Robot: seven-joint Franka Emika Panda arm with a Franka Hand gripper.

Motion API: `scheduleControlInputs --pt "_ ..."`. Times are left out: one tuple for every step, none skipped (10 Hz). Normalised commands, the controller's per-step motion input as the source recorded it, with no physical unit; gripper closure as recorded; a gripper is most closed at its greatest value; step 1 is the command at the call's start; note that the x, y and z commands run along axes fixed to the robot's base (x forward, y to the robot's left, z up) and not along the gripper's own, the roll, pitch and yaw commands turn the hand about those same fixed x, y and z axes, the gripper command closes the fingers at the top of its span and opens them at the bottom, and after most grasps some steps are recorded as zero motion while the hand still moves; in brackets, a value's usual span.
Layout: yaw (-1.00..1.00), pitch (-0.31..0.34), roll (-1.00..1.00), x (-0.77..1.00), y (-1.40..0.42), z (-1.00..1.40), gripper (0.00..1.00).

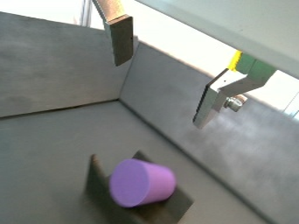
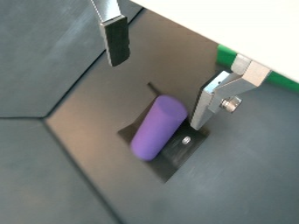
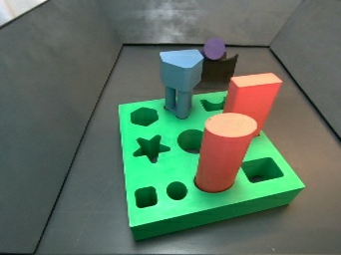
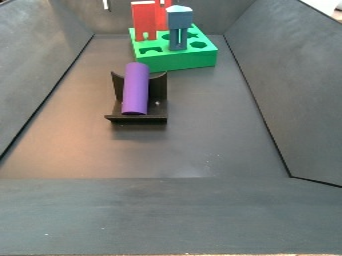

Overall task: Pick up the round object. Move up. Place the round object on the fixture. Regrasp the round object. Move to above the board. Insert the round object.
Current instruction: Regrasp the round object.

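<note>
Purple cylinder peg (image 2: 159, 127), smooth with round flat ends, lies on its side on the black angular fixture (image 4: 135, 108), which sits on the dark grey floor (image 4: 201, 140). In both wrist views the peg rests below the gap between the fingers, touched by neither. The gripper (image 2: 163, 63) hangs above it with its jaws spread wide and nothing between them; one flat silver finger (image 2: 114, 39) with its dark pad stands off to one side of the peg, and the other finger (image 2: 212, 101) is near the peg's far side. In a wrist view the peg's round end face (image 1: 139, 183) points toward the camera, well clear of both fingers.

In a side view the thick bright green square board (image 3: 210, 191) carries a red cylinder (image 3: 224, 151), a red rectangular block (image 3: 250, 96) and a blue pentagon-topped peg (image 3: 180, 80), with star, hexagon and round holes left open. The peg's end (image 3: 214, 47) shows behind the board.
</note>
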Motion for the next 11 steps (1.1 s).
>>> scheduleControlInputs --pt "0.04 0.056 1.00 0.06 -0.03 -0.01 0.00" --pt "0.06 0.097 1.00 0.08 -0.03 -0.01 0.00" --pt "0.07 0.119 1.00 0.09 -0.04 -0.01 0.00" --pt "0.09 0.152 0.86 0.10 -0.04 -0.01 0.00" --pt "0.11 0.150 0.67 0.10 -0.04 -0.02 0.00" --pt "0.14 0.136 0.42 0.10 -0.04 -0.02 0.00" --pt "0.15 0.117 0.28 0.09 -0.03 -0.01 0.00" --pt "0.21 0.024 0.21 0.03 0.08 -1.00 0.00" --pt "0.21 0.006 0.20 0.03 0.08 -1.00 0.00" --pt "0.19 -0.036 0.17 0.04 0.07 -1.00 0.00" --pt "0.15 -0.070 0.13 0.06 0.06 -1.00 0.00"
